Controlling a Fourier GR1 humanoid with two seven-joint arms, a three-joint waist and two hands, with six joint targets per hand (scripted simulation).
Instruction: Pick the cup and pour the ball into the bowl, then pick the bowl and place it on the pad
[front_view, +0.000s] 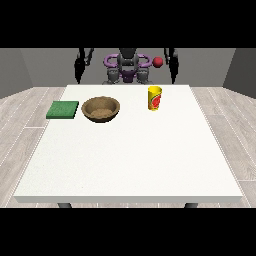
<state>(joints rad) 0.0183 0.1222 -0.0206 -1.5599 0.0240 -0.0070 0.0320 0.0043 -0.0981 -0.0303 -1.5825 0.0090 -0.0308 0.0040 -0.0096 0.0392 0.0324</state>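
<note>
In the front view, the yellow cup (155, 98) stood upright on the table (130, 160), right of the bowl (101, 109). The hand at the view's right (173, 75) hung nearer (its fingers I cannot tell). The ball (158, 61) showed above the cup.

White table (125, 165) on what seems pale plank floor (20, 130).

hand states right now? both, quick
Hand at the view's left: hangs beside the robot behind the table, holding nothing; open or shut cannot be told.
Hand at the view's right: same, holding the red ball; cannot be told.
</note>
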